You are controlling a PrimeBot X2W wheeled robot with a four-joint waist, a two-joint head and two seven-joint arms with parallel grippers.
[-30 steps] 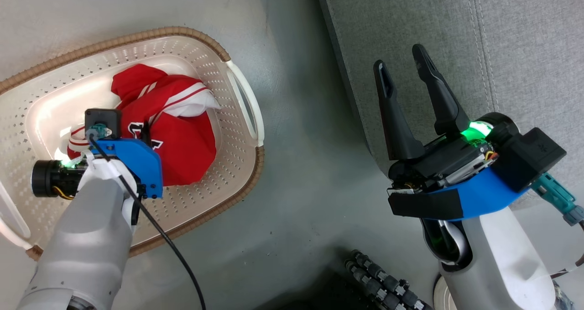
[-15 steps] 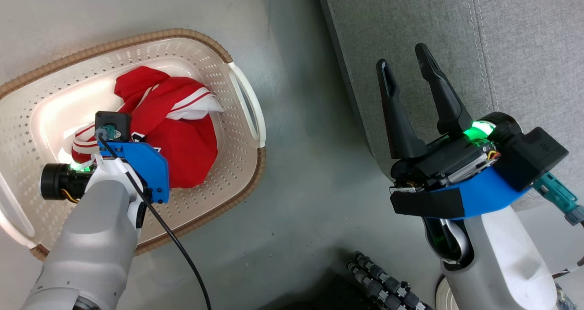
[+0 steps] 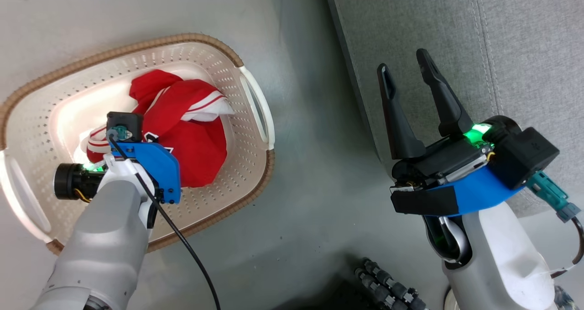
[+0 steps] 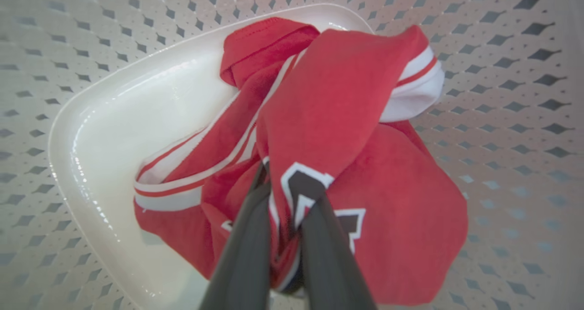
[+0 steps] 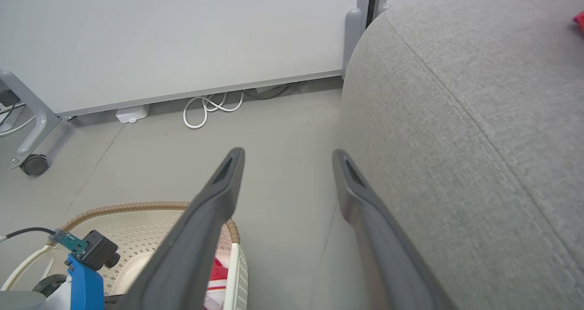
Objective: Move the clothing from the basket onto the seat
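Grey, smooth floor [image 3: 310, 164] runs under everything. In the right wrist view it ends at a pale wall panel [image 5: 182, 36], with a coiled white cable [image 5: 210, 107] at its foot and a caster [image 5: 31, 164] far left.

At the left of the head view stands the basket [image 3: 150, 43], with the clothing [image 3: 200, 159] bunched on its bottom. The left arm reaches steeply down into it. The left gripper [image 4: 286, 186] has its fingers drawn together, pinching a fold of the red jersey beside the black-and-white number [image 4: 315, 196].

Across a strip of bare floor, the right gripper [image 3: 402, 61] hovers with its fingers wide apart and nothing between them, close beside the rounded edge of the seat [image 3: 456, 27] on the right.

From the head camera the left wrist housing covers the left fingers and part of the garments, so I cannot tell whether one garment or two lie there. A red scrap [image 5: 579, 21] at the seat's far edge is cut off by the frame.
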